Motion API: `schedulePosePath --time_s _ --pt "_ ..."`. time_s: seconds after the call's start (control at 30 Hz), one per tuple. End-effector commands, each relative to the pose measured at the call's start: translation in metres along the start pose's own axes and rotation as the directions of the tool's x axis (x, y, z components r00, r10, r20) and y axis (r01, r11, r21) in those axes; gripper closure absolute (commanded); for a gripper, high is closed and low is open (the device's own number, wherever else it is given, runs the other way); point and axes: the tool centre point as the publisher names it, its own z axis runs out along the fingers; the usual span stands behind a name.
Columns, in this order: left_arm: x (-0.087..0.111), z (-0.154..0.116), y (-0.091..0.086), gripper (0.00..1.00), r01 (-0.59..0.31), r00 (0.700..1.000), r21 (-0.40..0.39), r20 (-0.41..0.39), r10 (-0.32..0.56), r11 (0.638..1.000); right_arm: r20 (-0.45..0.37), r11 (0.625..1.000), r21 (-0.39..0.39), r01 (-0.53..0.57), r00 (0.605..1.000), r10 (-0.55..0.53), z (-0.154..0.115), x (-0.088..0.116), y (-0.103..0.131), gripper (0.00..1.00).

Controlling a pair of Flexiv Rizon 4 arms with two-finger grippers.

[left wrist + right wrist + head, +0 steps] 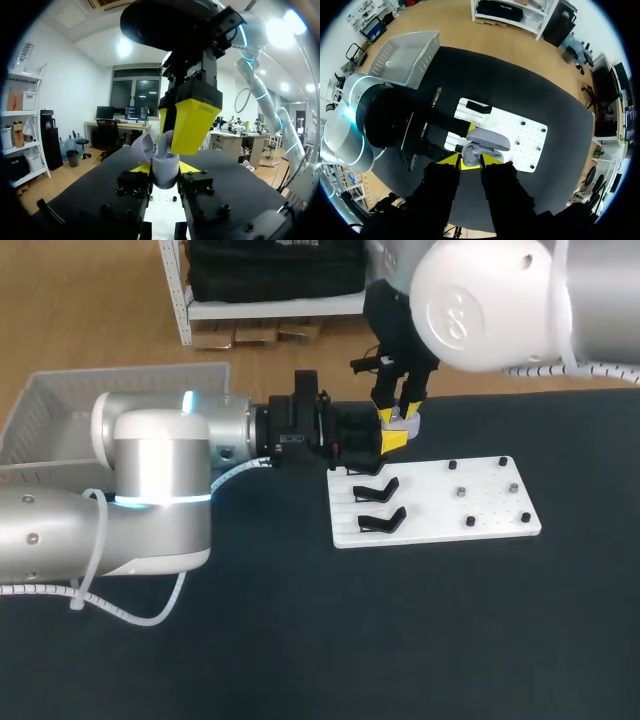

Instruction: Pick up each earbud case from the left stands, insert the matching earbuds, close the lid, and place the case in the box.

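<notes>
Earbud case (165, 169), pale-lilac plastic w/ lid open, clamped in left tool (393, 436) at white board's (430, 515) 11 o'clock, right tool (400, 398) above, grip unclear; earbuds, lid-closing, boxing prob. yet to do.

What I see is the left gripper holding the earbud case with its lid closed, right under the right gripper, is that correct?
Not quite: the lid is open, not closed. The left wrist view shows the left gripper holding the earbud case with its lid flipped up, right under the right gripper.
</notes>
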Motion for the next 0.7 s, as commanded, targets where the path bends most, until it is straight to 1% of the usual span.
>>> schedulePosePath --time_s 0.03,0.33,0.4,0.47,0.57,0.7 --pt "0.001 0.000 -0.001 1.00 -0.004 1.000 -0.006 0.007 0.004 1.000 0.002 1.000 0.001 0.003 1.000 -0.003 -0.002 0.000 0.000 0.69" --pt "0.001 0.000 -0.001 1.00 -0.004 1.000 -0.006 0.007 0.004 1.000 0.006 1.000 0.002 0.009 1.000 -0.009 -0.005 0.002 0.000 0.69" --pt "0.001 0.000 -0.001 1.00 -0.004 1.000 -0.006 0.007 0.004 1.000 0.016 1.000 0.003 0.008 1.000 -0.008 -0.009 0.002 -0.001 0.69" --pt "0.001 0.000 -0.001 1.00 -0.004 1.000 -0.006 0.007 0.004 1.000 0.044 1.000 -0.007 0.009 0.999 -0.009 -0.019 0.002 -0.001 0.69" --pt "0.001 0.000 -0.001 1.00 -0.004 1.000 -0.006 0.007 0.004 1.000 0.084 1.000 -0.005 0.008 0.996 -0.008 -0.032 -0.007 -0.004 0.69" --pt "0.001 0.000 -0.001 1.00 -0.004 1.000 -0.006 0.007 0.004 1.000 0.135 1.000 0.006 -0.012 0.991 0.011 -0.030 -0.029 -0.014 0.68"
